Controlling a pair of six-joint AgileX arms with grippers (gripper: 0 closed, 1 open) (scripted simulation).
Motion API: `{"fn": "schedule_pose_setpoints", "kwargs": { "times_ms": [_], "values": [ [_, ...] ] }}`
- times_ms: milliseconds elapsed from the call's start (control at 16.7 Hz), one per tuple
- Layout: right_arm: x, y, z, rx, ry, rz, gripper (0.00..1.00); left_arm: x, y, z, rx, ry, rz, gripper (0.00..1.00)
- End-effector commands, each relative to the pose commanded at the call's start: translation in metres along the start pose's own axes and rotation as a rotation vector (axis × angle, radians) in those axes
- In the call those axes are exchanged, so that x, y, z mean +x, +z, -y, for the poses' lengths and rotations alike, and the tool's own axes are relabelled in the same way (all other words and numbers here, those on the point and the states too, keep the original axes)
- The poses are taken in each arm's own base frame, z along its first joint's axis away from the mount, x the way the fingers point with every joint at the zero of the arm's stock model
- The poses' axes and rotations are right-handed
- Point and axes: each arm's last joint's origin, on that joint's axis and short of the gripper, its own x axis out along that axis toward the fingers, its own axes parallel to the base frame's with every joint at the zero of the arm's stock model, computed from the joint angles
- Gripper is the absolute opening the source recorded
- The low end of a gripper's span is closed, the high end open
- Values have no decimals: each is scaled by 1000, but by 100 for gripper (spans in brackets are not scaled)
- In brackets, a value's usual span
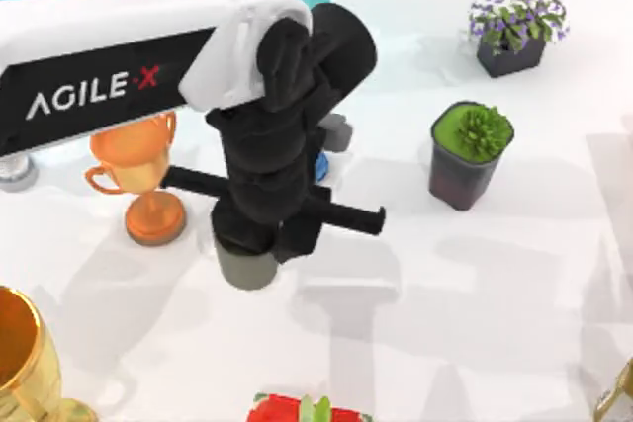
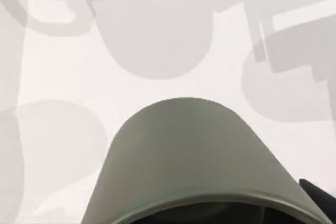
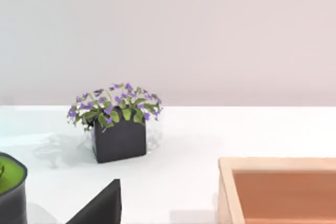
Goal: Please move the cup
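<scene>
Cup (image 1: 245, 266) half-hidden under left pincer (image 1: 259, 241)

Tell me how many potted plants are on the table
2 whole ones: the purple-flowered plant in a square dark pot, far right; the green plant in a dark pot nearer the middle. Red and green at the near edge may be another, cut off.
</scene>
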Motion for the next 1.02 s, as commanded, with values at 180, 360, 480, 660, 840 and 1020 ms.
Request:
{"fn": "schedule_pose_setpoints", "kwargs": {
  "times_ms": [180, 360, 480, 660, 840, 1020],
  "values": [
    [0, 0, 0, 0, 0, 0, 100, -15, -15, -64, -5, 8, -35, 0],
    [0, 0, 0, 0, 0, 0, 100, -18, -32, -129, -76, 1, -71, 0],
    [0, 0, 0, 0, 0, 0, 100, -15, -40, -168, -146, -13, -73, 0],
    [0, 0, 0, 0, 0, 0, 100, -14, -45, -212, -247, -28, -25, 0],
    [0, 0, 0, 0, 0, 0, 100, -14, -45, -231, -285, -32, 12, 0],
    [0, 0, 0, 0, 0, 0, 100, -14, -45, -231, -285, -32, 12, 0]
  ]
}}
